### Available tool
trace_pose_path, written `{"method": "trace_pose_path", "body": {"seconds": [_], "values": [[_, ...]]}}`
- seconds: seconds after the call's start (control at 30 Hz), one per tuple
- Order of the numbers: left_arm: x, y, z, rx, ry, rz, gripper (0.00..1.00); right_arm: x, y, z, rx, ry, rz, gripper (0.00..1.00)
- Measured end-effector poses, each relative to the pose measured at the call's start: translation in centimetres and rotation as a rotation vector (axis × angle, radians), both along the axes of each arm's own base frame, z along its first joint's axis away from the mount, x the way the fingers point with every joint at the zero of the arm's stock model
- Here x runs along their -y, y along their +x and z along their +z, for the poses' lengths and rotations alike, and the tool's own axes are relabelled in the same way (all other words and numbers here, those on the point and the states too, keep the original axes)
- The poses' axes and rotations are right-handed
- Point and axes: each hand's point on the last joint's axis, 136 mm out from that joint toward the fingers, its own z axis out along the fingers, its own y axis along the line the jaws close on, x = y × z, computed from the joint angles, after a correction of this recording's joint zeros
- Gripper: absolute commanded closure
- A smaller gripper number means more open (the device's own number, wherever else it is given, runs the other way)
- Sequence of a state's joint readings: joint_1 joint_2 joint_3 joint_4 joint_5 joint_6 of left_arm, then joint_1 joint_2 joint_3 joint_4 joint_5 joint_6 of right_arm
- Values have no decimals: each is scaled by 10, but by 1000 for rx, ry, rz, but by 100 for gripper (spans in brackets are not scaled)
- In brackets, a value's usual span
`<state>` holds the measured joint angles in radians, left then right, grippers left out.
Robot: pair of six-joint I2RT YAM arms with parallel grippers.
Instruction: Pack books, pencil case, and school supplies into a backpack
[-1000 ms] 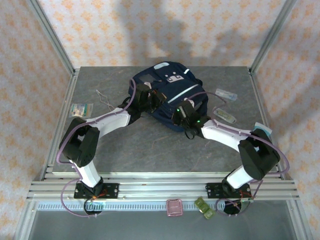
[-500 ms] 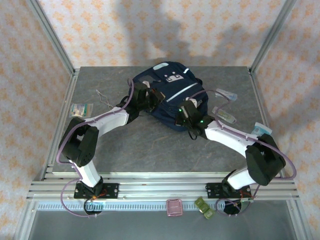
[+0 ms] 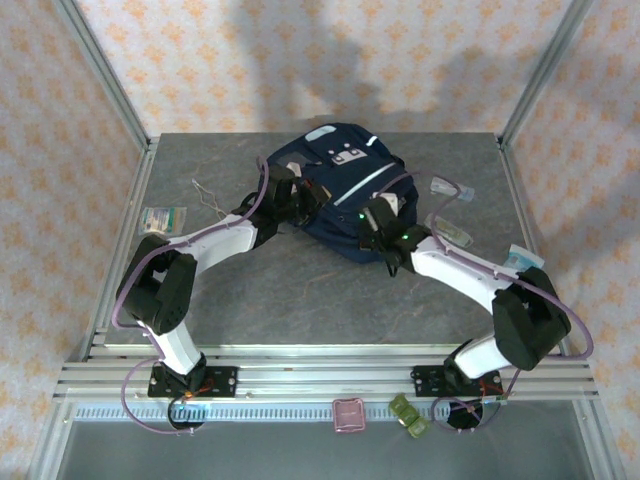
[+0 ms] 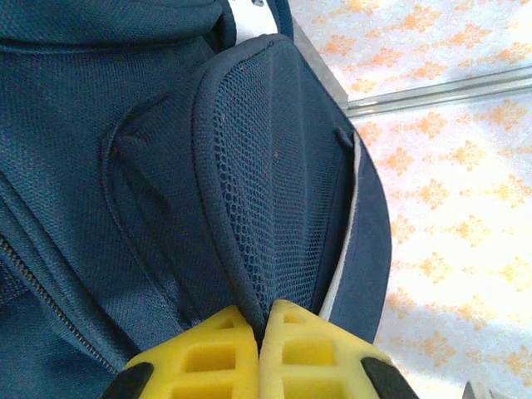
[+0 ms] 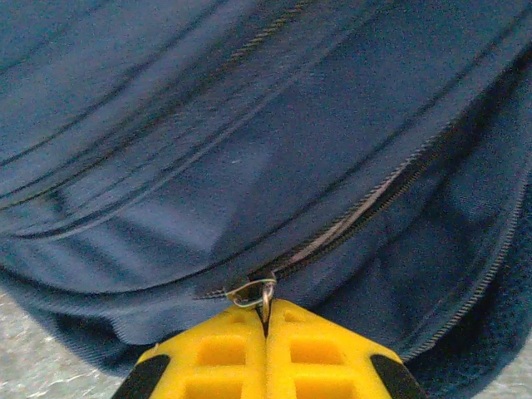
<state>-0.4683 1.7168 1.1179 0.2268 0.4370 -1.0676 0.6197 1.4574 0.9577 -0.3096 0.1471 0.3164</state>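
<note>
Pinching the backpack (image 3: 335,185) from two sides, far-centre on the table (image 3: 300,290).
From above: bare grey tabletop in front of the bag, clear packets (image 3: 452,188) crowding the strip between bag and right edge, pink pencil case (image 3: 349,414) down on the front rail. At the left wrist: left gripper (image 4: 259,320) pressed together on the mesh pocket (image 4: 274,183) rim. At the right wrist: right gripper (image 5: 266,312) clamped on the zipper pull (image 5: 253,293).
</note>
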Motion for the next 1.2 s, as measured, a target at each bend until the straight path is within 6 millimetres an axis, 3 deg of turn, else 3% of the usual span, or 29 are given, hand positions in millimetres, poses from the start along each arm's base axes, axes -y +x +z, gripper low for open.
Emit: {"method": "trace_pose_path", "body": {"seconds": [0.2, 0.4, 0.57, 0.77, 0.8, 0.9, 0.97, 1.03, 1.2], "values": [[3, -6, -5, -3, 10, -36, 100, 19, 9, -2, 3, 4, -55, 100], [1, -9, -11, 3, 65, -62, 100, 12, 0, -8, -3, 30, 4, 100], [-1, 1, -5, 24, 152, -93, 100, -18, -20, -18, -24, 39, 118, 100], [-6, 24, 4, 56, 275, -113, 100, -66, -32, -14, 4, 104, 233, 100], [-8, 27, 5, 63, 293, -110, 97, -73, -33, -14, 0, 119, 246, 100], [-16, 36, 8, 93, 337, -83, 67, -101, -39, -19, -36, 175, 307, 100], [-21, 38, 11, 116, 344, -72, 55, -115, -41, -23, -56, 202, 332, 100], [-25, 29, 13, 125, 332, -63, 53, -121, -39, -25, -64, 220, 335, 100], [-45, -16, 5, 114, 303, -46, 48, -124, -37, -30, -77, 241, 322, 100]]}}
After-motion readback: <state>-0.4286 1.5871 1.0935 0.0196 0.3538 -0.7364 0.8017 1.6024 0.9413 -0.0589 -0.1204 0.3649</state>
